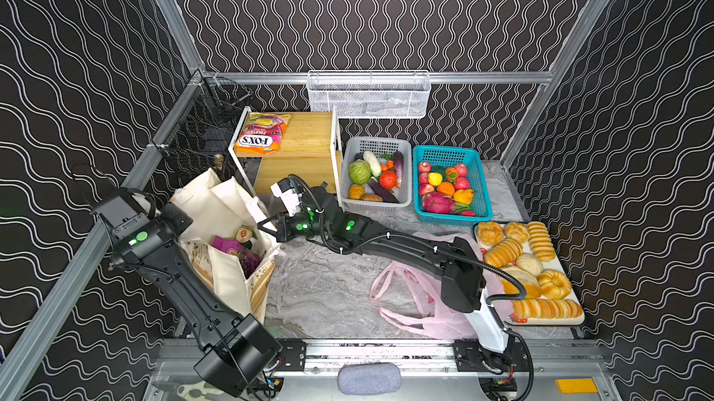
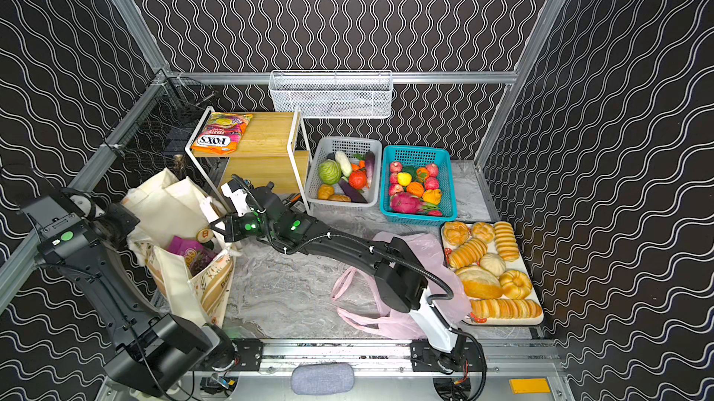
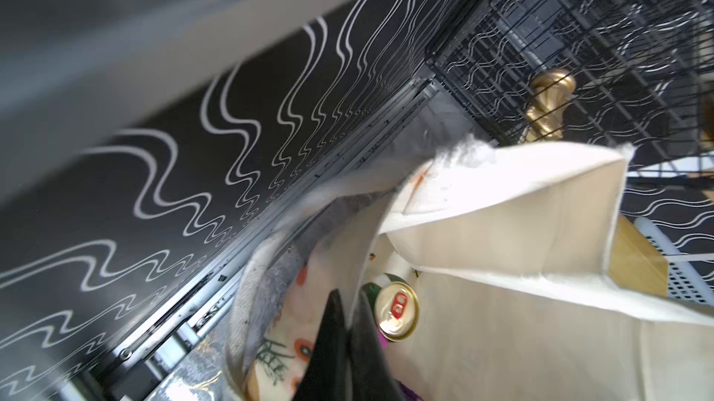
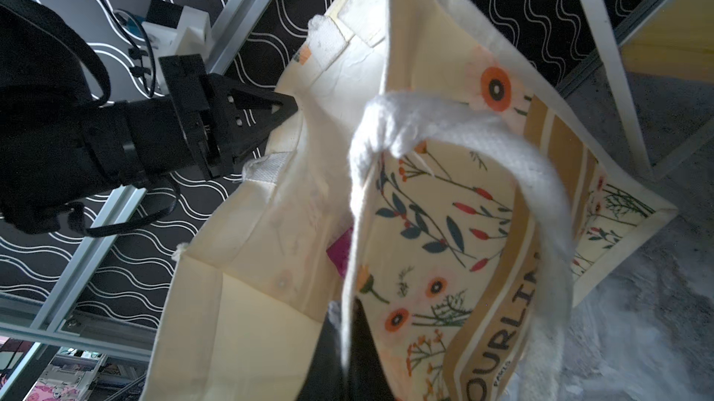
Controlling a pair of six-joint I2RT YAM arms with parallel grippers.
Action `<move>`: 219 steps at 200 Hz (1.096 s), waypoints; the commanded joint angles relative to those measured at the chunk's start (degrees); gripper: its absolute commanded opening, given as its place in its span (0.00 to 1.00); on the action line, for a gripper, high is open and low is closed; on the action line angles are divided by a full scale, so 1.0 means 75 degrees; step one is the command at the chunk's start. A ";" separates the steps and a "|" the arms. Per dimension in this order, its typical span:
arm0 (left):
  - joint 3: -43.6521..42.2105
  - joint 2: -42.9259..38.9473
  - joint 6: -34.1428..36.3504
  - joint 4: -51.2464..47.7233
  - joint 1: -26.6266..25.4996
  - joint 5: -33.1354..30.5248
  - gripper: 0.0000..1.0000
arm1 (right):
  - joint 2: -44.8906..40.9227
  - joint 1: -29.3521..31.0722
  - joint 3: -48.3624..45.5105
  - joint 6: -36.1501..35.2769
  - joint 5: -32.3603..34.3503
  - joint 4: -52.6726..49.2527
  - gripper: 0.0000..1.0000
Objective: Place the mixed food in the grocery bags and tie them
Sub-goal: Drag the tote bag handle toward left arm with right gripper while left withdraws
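The cream canvas tote (image 1: pixel 232 283) (image 2: pixel 174 206) stands at the left with its mouth held wide. My left gripper (image 1: pixel 188 224) (image 3: pixel 349 298) is shut on its left rim, and my right gripper (image 1: pixel 266 225) (image 4: pixel 349 310) is shut on the printed right rim (image 4: pixel 425 206). Inside lie purple snack packets (image 1: pixel 228 246) (image 2: pixel 185 250) and a green can (image 1: pixel 244 235) (image 3: pixel 398 312). The pink plastic bag (image 1: pixel 409 302) lies flat on the table under the right arm. The dragon fruit (image 1: pixel 438 203) and small yellow and orange fruits (image 1: pixel 446 186) sit in the blue basket (image 1: pixel 448 151).
An orange FOX'S packet (image 1: pixel 262 134) lies on the wooden shelf. A grey basket (image 1: pixel 376 142) of vegetables stands beside the blue one. A tray (image 1: pixel 541 321) of bread lines the right edge. A white wire basket (image 1: pixel 369 93) hangs on the back wall; a black wire cage (image 1: pixel 201 128) fills the left corner.
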 commanded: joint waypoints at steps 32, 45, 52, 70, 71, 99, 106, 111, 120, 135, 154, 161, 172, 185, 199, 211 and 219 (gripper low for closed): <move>-0.0663 -0.0287 0.0023 0.1392 0.0046 -0.0721 0.00 | 0.0280 0.0047 0.0362 0.0251 -0.0138 0.1255 0.00; -0.0673 -0.0201 0.0135 0.1389 0.0048 -0.0531 0.00 | 0.0322 0.0047 0.0359 0.0283 -0.0204 0.1245 0.00; -0.0615 -0.0107 0.0152 0.1308 0.0054 -0.0499 0.00 | 0.0326 0.0047 0.0327 0.0320 -0.0215 0.1262 0.01; -0.0496 0.0021 0.0164 0.1054 0.0049 -0.0775 0.03 | 0.0286 0.0047 0.0280 0.0332 -0.0259 0.1255 0.05; -0.0488 0.0023 0.0164 0.1048 0.0053 -0.0798 0.04 | 0.0283 0.0041 0.0274 0.0322 -0.0262 0.1256 0.06; -0.0322 -0.0114 0.0120 0.0949 0.0050 -0.1259 0.43 | 0.0064 0.0047 0.0019 0.0242 -0.0235 0.1306 0.22; -0.0243 -0.0123 0.0118 0.0880 0.0049 -0.1295 0.54 | 0.0001 0.0047 -0.0023 0.0208 -0.0247 0.1306 0.26; -0.0176 -0.0113 0.0117 0.0820 0.0056 -0.1297 0.61 | -0.0050 0.0047 -0.0028 0.0193 -0.0274 0.1231 0.31; -0.0030 -0.0086 0.0108 0.0696 0.0047 -0.1290 0.77 | -0.0149 0.0047 0.0025 0.0113 -0.0350 0.1066 0.37; 0.0237 0.0004 0.0118 0.0459 0.0054 -0.1240 0.85 | -0.0374 0.0036 0.0089 -0.0150 -0.0434 0.0681 0.43; 0.0535 -0.0011 0.0111 0.0210 0.0051 -0.1153 0.90 | -0.0923 -0.0009 -0.0273 -0.0568 -0.0151 0.0341 0.53; 0.0633 -0.0067 0.0088 0.0202 0.0055 -0.1017 0.91 | -0.1188 -0.0044 -0.0530 -0.0700 -0.0027 0.0309 0.58; 0.0731 -0.0219 0.0060 0.0253 0.0050 -0.0605 0.94 | -0.1661 -0.0105 -0.0998 -0.0901 0.0244 0.0261 0.64; 0.0794 -0.0430 -0.0176 0.0489 0.0049 0.0090 0.97 | -0.2256 -0.0197 -0.1640 -0.1143 0.0613 0.0271 0.68; 0.1047 -0.0537 -0.0483 0.0589 0.0048 0.1004 0.98 | -0.3048 -0.0341 -0.2384 -0.1431 0.0928 0.0307 0.70; 0.1321 -0.0543 -0.0740 0.0698 0.0049 0.1870 0.97 | -0.3680 -0.0459 -0.3003 -0.1636 0.1273 0.0291 0.71; 0.1383 -0.0537 -0.1021 0.0939 0.0051 0.2709 0.96 | -0.4137 -0.0545 -0.3445 -0.1779 0.1554 0.0269 0.72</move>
